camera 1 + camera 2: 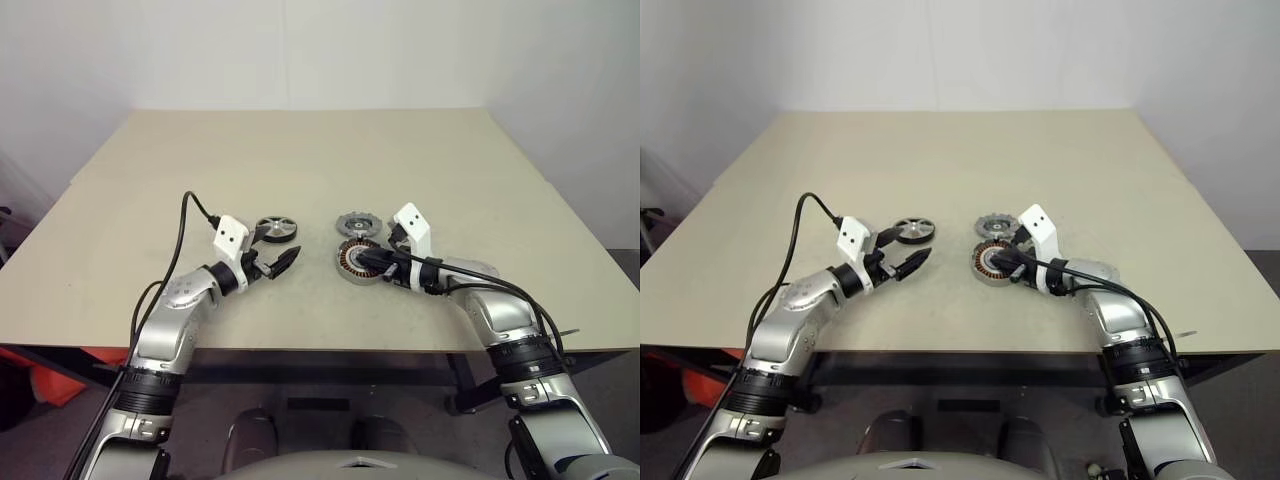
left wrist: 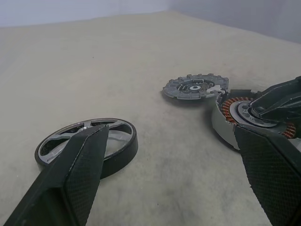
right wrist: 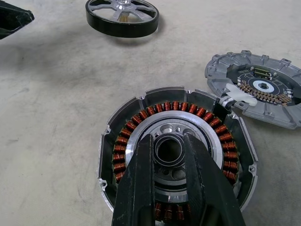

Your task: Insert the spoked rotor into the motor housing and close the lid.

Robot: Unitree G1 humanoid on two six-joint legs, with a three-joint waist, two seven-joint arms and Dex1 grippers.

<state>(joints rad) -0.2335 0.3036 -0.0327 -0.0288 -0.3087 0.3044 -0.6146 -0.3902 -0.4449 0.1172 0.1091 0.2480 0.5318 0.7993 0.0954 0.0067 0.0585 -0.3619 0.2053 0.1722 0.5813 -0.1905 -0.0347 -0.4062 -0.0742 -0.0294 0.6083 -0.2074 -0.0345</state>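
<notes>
Before pale walls, beige table [image 1: 300,150]

A table [image 1: 300,170] is bearing three motor parts near its front middle. The spoked rotor [image 1: 277,229] is lying flat on the left. The lid [image 1: 358,223] is lying flat to the right of it, well apart. The motor housing [image 1: 352,260] is sitting just in front of the lid, touching its edge. The left gripper [image 1: 276,264] is hovering just in front of the rotor. The right gripper [image 3: 169,155] is reaching over the housing's centre from the right.
</notes>
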